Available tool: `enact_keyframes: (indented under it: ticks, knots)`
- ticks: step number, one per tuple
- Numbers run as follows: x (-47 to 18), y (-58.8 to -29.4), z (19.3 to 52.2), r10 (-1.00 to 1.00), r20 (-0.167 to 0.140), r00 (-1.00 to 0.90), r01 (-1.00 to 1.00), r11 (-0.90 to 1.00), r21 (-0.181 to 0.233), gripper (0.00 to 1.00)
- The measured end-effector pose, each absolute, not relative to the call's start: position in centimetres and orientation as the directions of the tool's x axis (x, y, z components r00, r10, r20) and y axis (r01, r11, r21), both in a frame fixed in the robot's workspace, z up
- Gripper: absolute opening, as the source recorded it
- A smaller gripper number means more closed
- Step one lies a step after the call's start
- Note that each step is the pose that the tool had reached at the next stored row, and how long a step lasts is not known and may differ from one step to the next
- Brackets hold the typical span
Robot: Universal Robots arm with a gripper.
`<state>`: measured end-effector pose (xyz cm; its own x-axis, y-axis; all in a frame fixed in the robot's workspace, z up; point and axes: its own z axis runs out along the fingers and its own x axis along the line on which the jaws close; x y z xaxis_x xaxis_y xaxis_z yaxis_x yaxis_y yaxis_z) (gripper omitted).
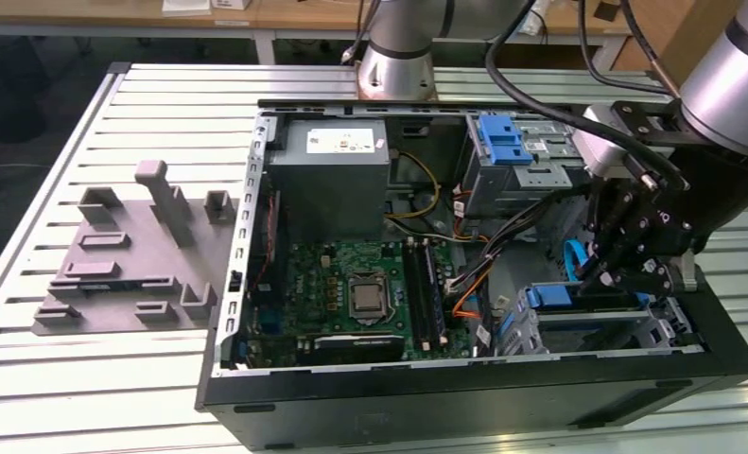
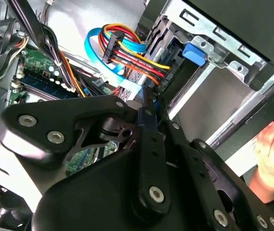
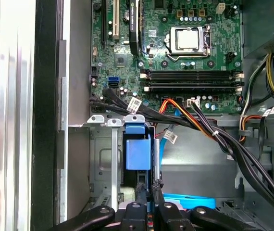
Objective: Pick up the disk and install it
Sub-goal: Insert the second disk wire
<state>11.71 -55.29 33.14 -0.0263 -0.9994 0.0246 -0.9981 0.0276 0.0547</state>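
Disk (image 3: 138, 152) stands on edge in the metal drive cage (image 3: 103, 159) at the corner of the open computer case (image 1: 475, 376), its blue carrier facing the first wrist view; in the exterior view it lies low on the exterior view's right, under the arm.

Starting from the exterior view's left, a grey moulded fixture (image 1: 121, 255) rests on the slatted bench (image 1: 45, 378), apart from the case. Inside the case comes the grey power-supply box (image 1: 336, 156), with the green motherboard (image 1: 361, 288) below it in the picture. Next to these, bundled black, orange and blue cables (image 1: 475, 274) run toward the drive bays, and a second cage with a blue latch (image 1: 506, 142) sits at the far wall.

Farthest right, the gripper (image 1: 607, 279) reaches down into the corner cage. Its jaws are drawn close together on the upper edge of the disk's carrier, seen in both wrist views.

A person's hand (image 2: 271, 156) rests outside the case wall in the second wrist view.
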Motion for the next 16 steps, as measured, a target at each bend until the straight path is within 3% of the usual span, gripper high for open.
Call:
enact_keyframes:
  ticks: [14, 15, 16]
  knots:
    - [11.82, -55.31, 32.96, -0.999, 0.024, -0.026, -0.998, 0.028, 0.055, 0.17]
    - [11.82, -55.32, 32.96, -0.999, 0.024, -0.026, -0.998, 0.028, 0.055, 0.24]
    - [11.82, -55.32, 32.96, -0.999, 0.024, -0.026, -0.998, 0.028, 0.055, 0.24]
